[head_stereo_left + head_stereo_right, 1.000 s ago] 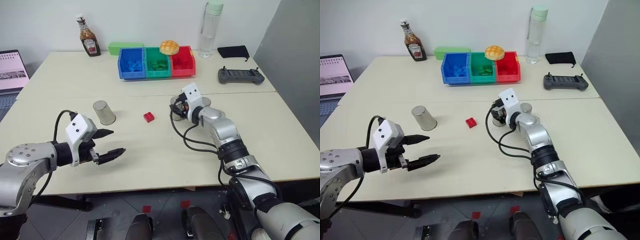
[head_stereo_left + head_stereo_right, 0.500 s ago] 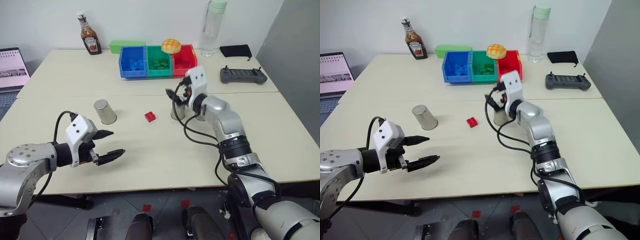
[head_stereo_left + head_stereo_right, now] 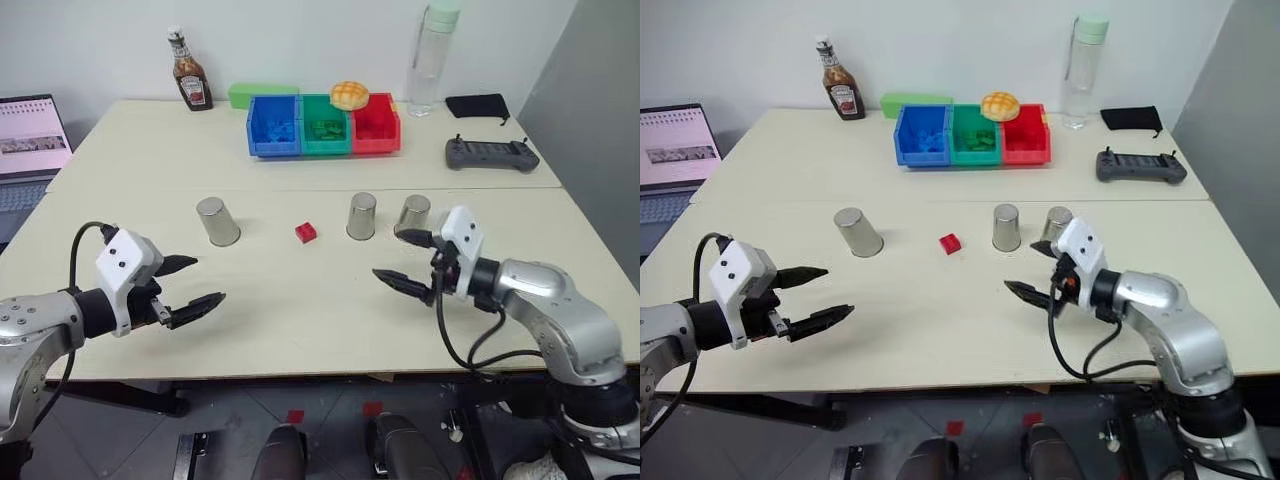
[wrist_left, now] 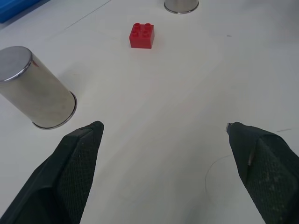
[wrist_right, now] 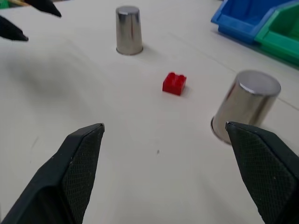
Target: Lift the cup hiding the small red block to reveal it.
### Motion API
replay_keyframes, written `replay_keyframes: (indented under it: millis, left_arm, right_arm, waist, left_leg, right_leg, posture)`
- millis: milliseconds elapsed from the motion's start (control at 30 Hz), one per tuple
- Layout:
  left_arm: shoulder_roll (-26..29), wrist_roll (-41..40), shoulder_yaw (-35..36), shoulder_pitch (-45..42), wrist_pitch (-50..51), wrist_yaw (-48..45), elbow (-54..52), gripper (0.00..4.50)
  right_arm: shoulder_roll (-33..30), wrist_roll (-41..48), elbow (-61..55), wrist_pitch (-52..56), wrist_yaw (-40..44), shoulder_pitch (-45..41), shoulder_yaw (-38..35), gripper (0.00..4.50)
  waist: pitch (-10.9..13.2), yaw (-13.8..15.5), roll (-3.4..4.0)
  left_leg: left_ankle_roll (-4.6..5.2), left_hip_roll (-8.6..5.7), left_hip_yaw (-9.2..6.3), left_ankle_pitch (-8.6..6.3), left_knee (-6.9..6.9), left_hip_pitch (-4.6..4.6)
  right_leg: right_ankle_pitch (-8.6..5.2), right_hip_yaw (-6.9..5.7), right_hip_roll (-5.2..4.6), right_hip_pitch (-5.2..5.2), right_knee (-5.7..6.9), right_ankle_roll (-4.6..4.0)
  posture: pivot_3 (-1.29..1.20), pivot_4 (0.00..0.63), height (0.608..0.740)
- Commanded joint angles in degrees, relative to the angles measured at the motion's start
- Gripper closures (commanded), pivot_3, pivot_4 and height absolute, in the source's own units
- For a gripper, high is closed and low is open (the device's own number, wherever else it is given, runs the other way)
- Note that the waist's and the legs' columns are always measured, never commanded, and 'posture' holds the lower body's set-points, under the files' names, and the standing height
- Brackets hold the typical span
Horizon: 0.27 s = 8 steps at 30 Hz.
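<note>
We see the small red block [image 3: 306, 232] sitting bare on the bench [image 3: 300, 330], between the left cup [image 3: 217, 220] and the middle cup [image 3: 361, 215]. Our right pincer [image 3: 405, 262] and left pincer [image 3: 190, 285] both gape wide, grasping nothing. The right one is nearer the block.

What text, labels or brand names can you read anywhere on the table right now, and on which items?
No text reads clearly enough to quote.
Ketchup bottle: it has a label, too small to read.
Laptop: its screen shows a page, the lines too small to read.
Black controller: any markings are too small to tell.
The three silver cups, the small red block and the clear bottle: no markings seen.
</note>
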Motion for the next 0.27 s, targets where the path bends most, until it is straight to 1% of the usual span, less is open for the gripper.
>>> replay_keyframes:
  millis: [33, 267]
  left_arm:
    - [0.4, 0.6, 0.4, -0.9, -2.2, -0.1, 0.6, 0.0]
    - [0.2, -0.1, -1.7, -4.1, -1.8, 0.0, 1.8, 0.0]
  right_arm:
    - [-1.1, 2.2, -2.9, 1.2, -1.0, 0.2, -2.8, 0.08]
    - [-1.3, 3.4, -3.1, 1.4, -2.6, 1.9, -3.4, 0.08]
  waist:
    - [0.0, -0.1, 0.0]
    - [0.0, 0.0, -0.01]
  left_leg:
    - [0.05, 0.0, 0.01, 0.03, -0.01, 0.0]
    - [0.07, -0.01, 0.03, 0.05, -0.01, -0.12]
  right_leg:
    - [0.01, 0.0, 0.01, -0.01, 0.0, 0.0]
    - [0.04, 0.02, 0.01, -0.05, -0.03, 0.05]
  posture:
    - [0.0, 0.15, 0.74]
    - [0.0, 0.15, 0.74]
